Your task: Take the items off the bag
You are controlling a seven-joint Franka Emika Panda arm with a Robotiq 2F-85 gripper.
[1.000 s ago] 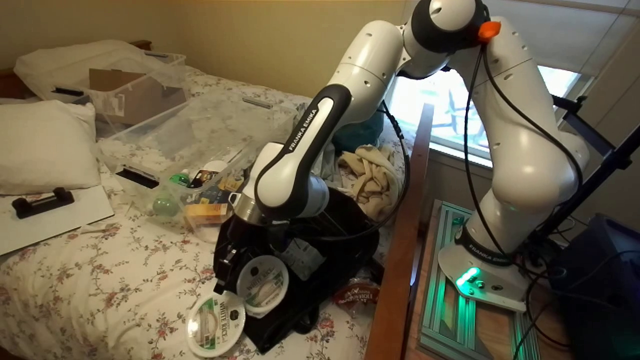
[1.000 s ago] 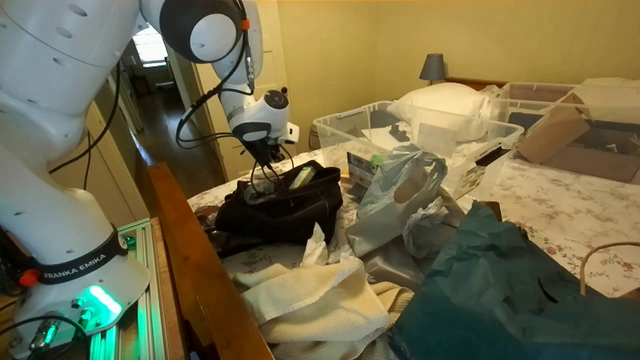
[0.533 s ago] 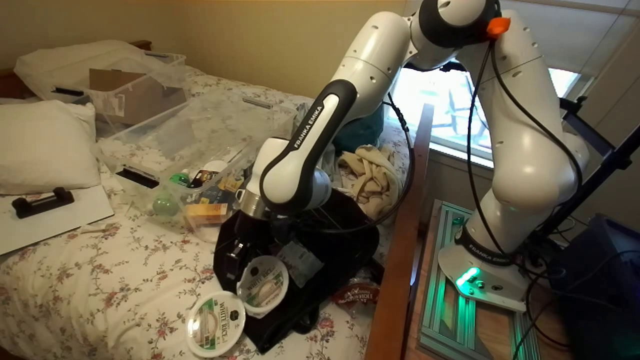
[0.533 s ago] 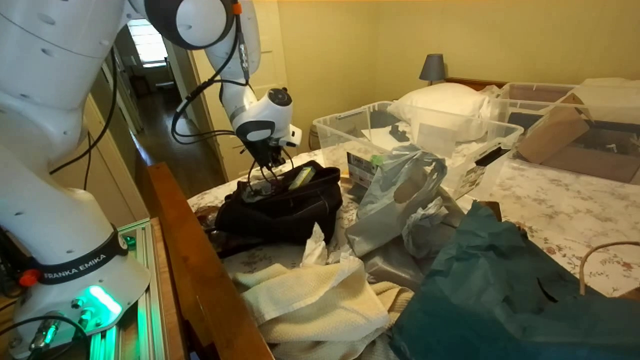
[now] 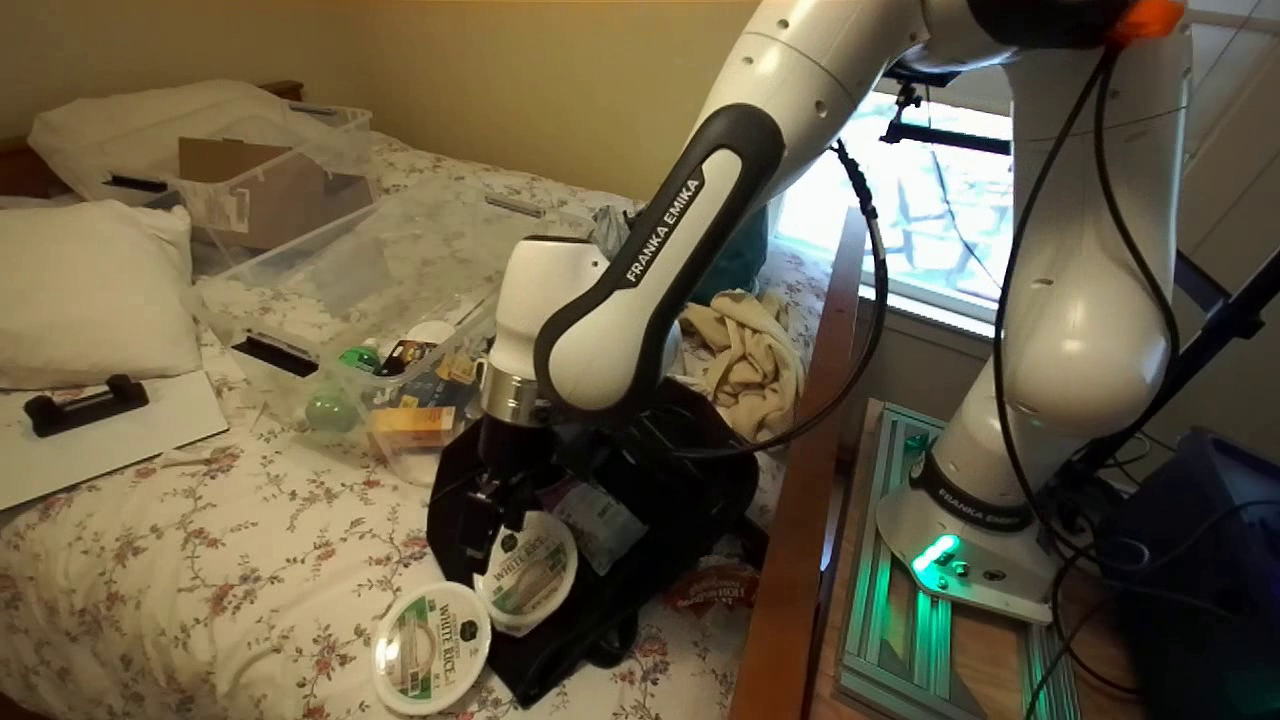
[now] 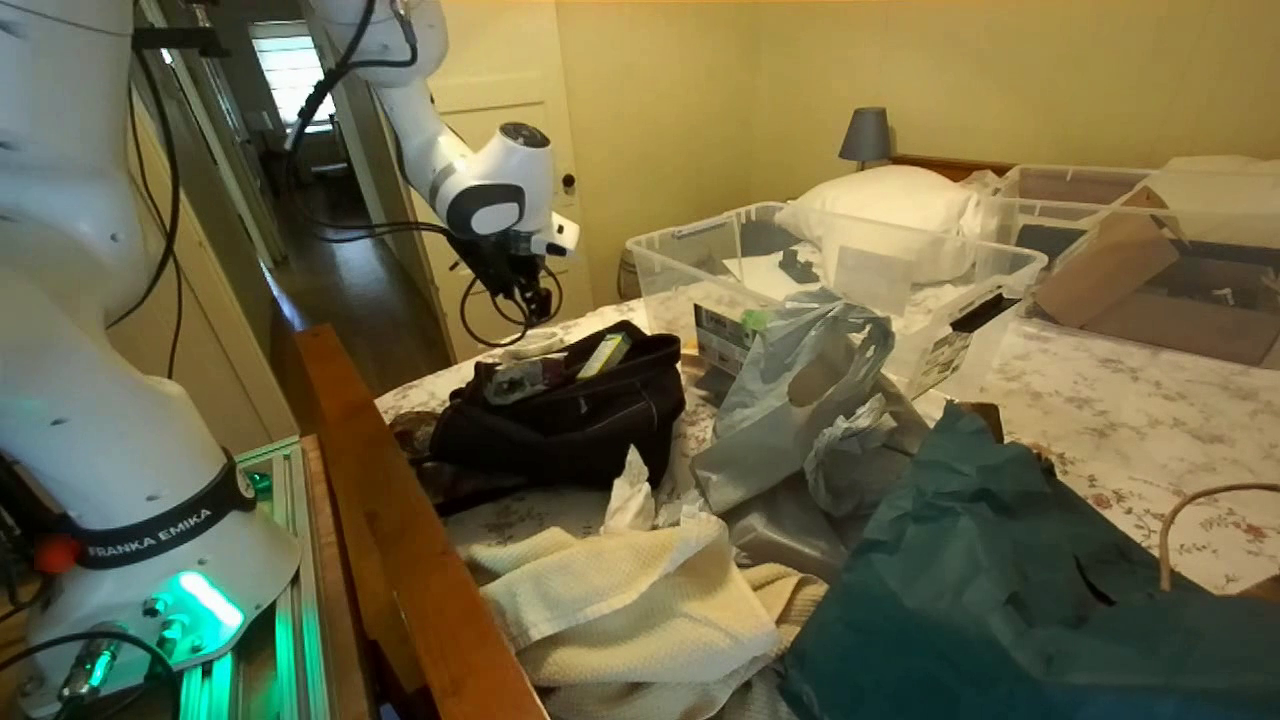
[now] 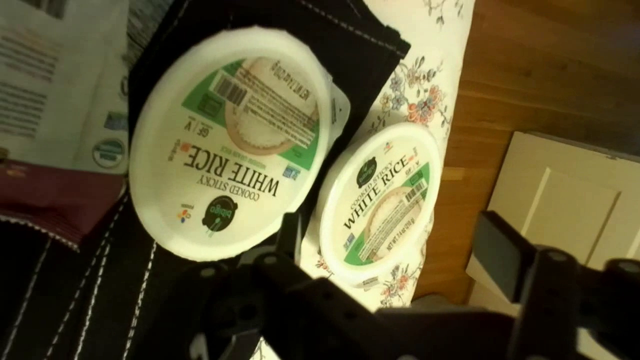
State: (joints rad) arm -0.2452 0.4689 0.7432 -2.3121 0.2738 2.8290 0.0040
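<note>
I am holding my fingers (image 7: 501, 256) spread wide apart, one at each side of the gap in the wrist view; in an exterior view they are hanging above the far left part of the black bag (image 6: 575, 435), apart from it. The bag is lying on a flowered sheet (image 5: 230, 560). Items: the first rice bowl (image 5: 535, 582) is resting on the bag, toward its near left end in an exterior view; in the wrist view one finger is covering a bit of its edge. The second rice bowl (image 5: 432, 650) is lying on the sheet, just beside the bag's near left corner; whether the two bowls are touching, I am not able to tell. Both are showing white lids with a green band and "WHITE RICE" in print. A printed packet (image 7: 65, 95) with a maroon end is lying left of the first rice bowl in the wrist view. A yellow-edged box (image 6: 605, 355) is poking up from the bag's mouth. A red packet (image 5: 718, 588) is lying right of the bag, near the wooden rail (image 5: 795, 545). Far left of the bag, a clear tub (image 5: 275, 352) is standing with small goods showing in it. In an exterior view a cream cloth (image 6: 640, 610) is lying crumpled on the bag's near side.
</note>
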